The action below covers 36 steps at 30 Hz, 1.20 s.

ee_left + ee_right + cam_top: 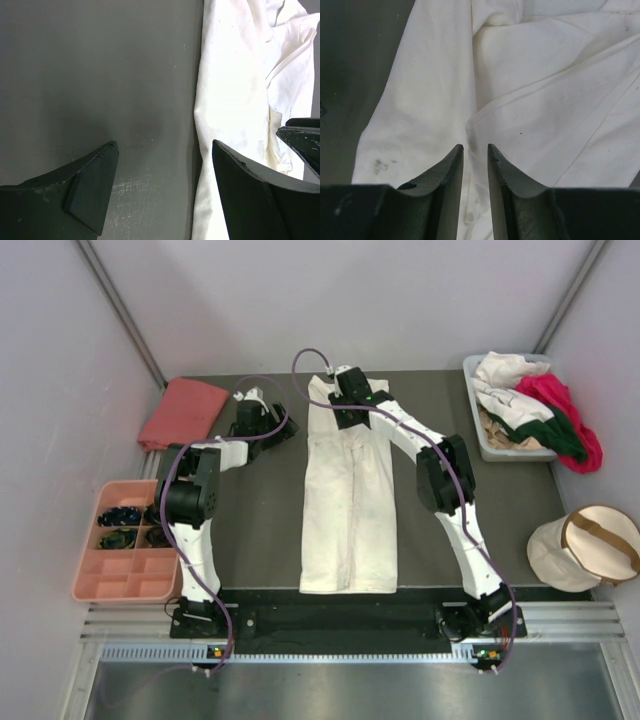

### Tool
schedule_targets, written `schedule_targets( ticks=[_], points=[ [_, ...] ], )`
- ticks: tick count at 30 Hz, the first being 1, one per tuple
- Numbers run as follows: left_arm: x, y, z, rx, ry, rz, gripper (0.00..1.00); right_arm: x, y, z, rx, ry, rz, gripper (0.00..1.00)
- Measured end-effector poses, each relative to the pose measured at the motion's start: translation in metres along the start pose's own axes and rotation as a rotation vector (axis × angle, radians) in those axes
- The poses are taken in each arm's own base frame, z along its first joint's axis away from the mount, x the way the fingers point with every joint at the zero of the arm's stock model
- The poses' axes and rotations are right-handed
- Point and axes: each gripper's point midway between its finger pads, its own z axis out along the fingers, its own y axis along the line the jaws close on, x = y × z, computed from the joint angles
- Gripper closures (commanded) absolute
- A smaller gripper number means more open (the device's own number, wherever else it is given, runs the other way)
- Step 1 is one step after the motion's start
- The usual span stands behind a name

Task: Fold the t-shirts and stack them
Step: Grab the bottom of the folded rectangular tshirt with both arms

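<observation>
Shirt (350, 510) (the cream one) lies mid-frame on worktop (75, 75). I see right hand (475, 147) pinched nearly closed on its top-end fold; left hand (164, 145) gapes wide, empty, beside its edge.

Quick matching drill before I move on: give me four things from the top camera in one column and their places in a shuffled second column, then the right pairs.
Things:
1. cream-white shirt
2. salmon-pink shirt
3. grey bin
4. pink tray

Places in the top view:
A. far left corner, folded
B. near left, at the side
C. centre, laid out lengthwise
D. far right, with loose shirts piled in it

Pairs: 1-C, 2-A, 3-D, 4-B.
</observation>
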Motion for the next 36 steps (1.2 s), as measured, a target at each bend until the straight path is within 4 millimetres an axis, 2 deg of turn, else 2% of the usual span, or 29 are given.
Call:
schedule_targets(
  ticks=[13, 15, 16, 17, 18, 25, 31, 36],
  points=[
    [0.0, 0.0, 0.0, 0.0, 0.0, 0.0, 0.2, 0.01, 0.0, 0.007, 0.001, 0.022, -0.002, 0.74],
    [0.0, 0.0, 0.0, 0.0, 0.0, 0.0, 0.2, 0.011, 0.0, 0.008, 0.002, 0.024, -0.002, 0.82],
    [0.0, 0.0, 0.0, 0.0, 0.0, 0.0, 0.2, 0.011, 0.0, 0.008, 0.002, 0.025, -0.002, 0.92],
    [0.0, 0.0, 0.0, 0.0, 0.0, 0.0, 0.2, 0.011, 0.0, 0.008, 0.002, 0.025, -0.003, 0.98],
    [0.0, 0.0, 0.0, 0.0, 0.0, 0.0, 0.2, 0.011, 0.0, 0.009, 0.002, 0.025, -0.003, 1.0],
    [0.0, 0.0, 0.0, 0.0, 0.0, 0.0, 0.2, 0.013, -0.001, 0.01, 0.003, 0.025, 0.0, 1.0],
    [0.0, 0.0, 0.0, 0.0, 0.0, 0.0, 0.2, 0.032, -0.01, 0.018, 0.028, 0.049, 0.029, 1.0],
    [0.0, 0.0, 0.0, 0.0, 0.0, 0.0, 0.2, 0.036, -0.03, 0.002, 0.08, 0.041, 0.095, 1.0]
  ],
)
